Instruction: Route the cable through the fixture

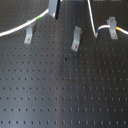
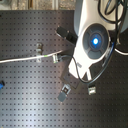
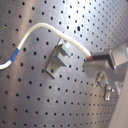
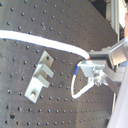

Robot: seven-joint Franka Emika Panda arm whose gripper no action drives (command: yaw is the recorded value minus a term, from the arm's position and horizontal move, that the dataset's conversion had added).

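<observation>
The cable (image 1: 20, 28) is a thin white cord on the black perforated board. It runs from the first exterior view's left edge up to my gripper (image 1: 54, 15), with a green-yellow band (image 1: 38, 20) just before the gripper. The gripper is shut on the cable, raised above the board between the left fixture clip (image 1: 29, 34) and the middle fixture clip (image 1: 76, 39). Another stretch of cable drops down and passes the right fixture clip (image 1: 112, 24), with a yellow band (image 1: 116, 32) beside it. In the first wrist view the cable (image 3: 50, 27) arcs over a clip (image 3: 59, 58) into the fingertips (image 3: 93, 59).
The second exterior view shows the arm's white body (image 2: 92, 42) covering the board's right part, two clips (image 2: 65, 93) (image 2: 91, 90) below it and one clip (image 2: 39, 49) near the cable (image 2: 25, 59). A thin wire with a blue mark (image 4: 75, 76) hangs by the gripper.
</observation>
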